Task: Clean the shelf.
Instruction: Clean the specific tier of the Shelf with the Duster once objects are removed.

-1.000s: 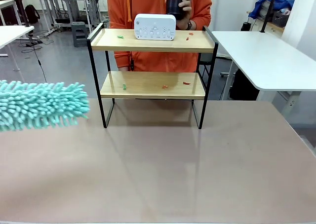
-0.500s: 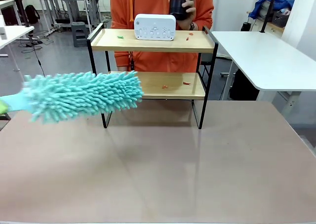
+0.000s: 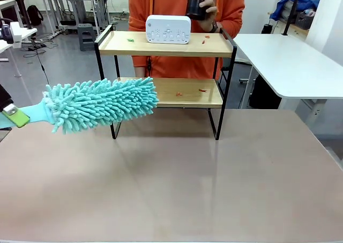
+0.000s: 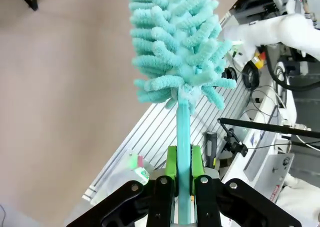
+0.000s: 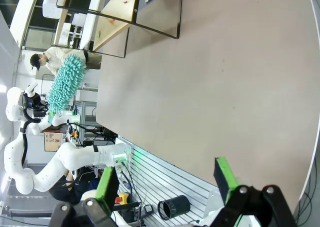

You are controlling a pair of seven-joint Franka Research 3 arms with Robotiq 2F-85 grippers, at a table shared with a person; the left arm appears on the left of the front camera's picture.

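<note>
The left end effector (image 4: 183,169) is gripping the flat turquoise handle (image 4: 183,137) of a duster (image 4: 175,42), its green pads (image 4: 171,162) pressing closed on both sides of the handle. In the front view this end effector (image 3: 15,116) is coming in at the left edge, and the fluffy duster (image 3: 99,104) is lying nearly level in the air above the desk (image 3: 187,189). Its tip is reaching in front of the left legs and the left end of the lower board of the shelf (image 3: 166,45); I cannot tell whether it is touching them. The right end effector (image 5: 167,179) is standing wide open with nothing between its fingers, hanging over the near edge of the desk. The shelf is standing upright at the far side of the desk, in the middle. A white device (image 3: 168,29) is sitting on its upper board, and small red and green scraps (image 3: 202,90) are lying on both boards. Behind the shelf a person in orange is standing, and one hand (image 3: 211,5) is holding a dark cylinder (image 3: 196,2).
</note>
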